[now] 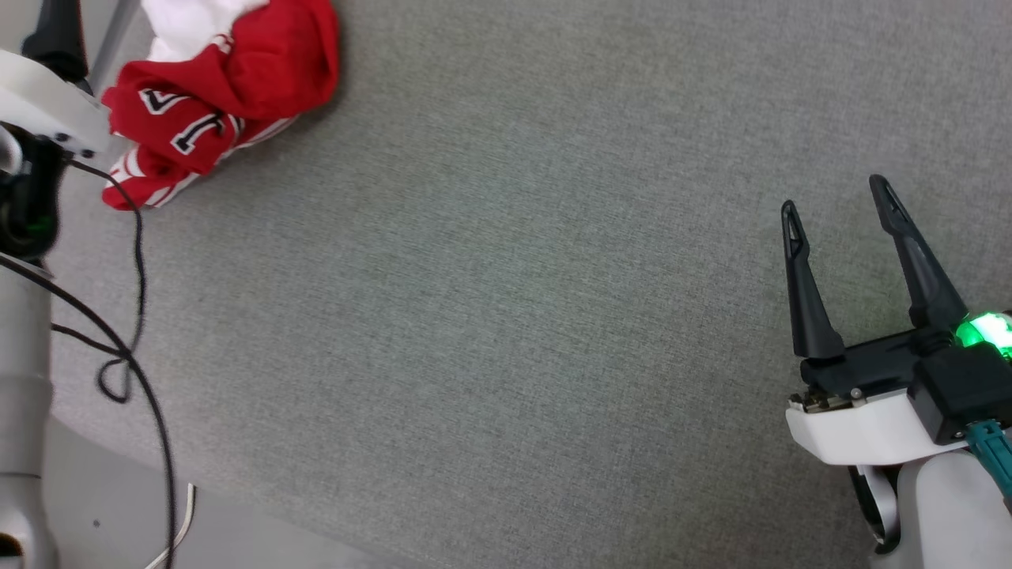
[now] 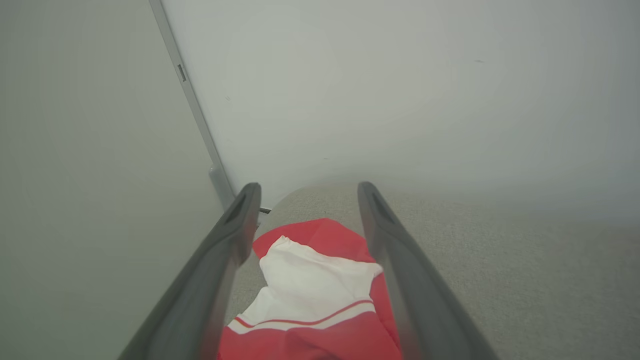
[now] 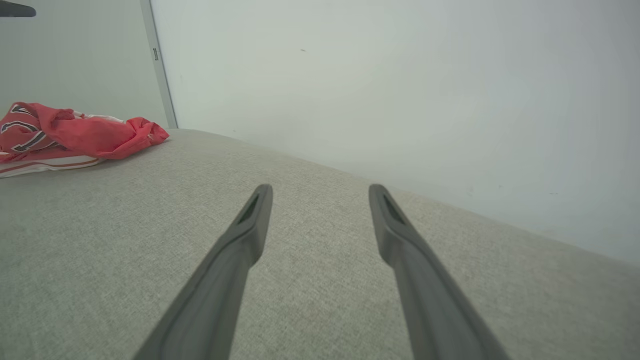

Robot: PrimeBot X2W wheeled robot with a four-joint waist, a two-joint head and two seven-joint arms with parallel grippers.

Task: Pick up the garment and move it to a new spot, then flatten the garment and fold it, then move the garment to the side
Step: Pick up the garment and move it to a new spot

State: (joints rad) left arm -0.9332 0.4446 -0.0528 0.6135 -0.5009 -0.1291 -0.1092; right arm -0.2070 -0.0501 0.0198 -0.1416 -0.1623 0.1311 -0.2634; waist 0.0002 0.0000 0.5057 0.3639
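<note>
Even, bright, diffuse light, faint shadows (left wrist view hazy, soft-focused)

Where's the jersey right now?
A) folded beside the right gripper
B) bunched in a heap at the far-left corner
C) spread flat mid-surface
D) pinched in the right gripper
B: the garment lies crumpled at the far-left corner of the grey surface; the right gripper is open, well apart from it, holding nothing.
</note>
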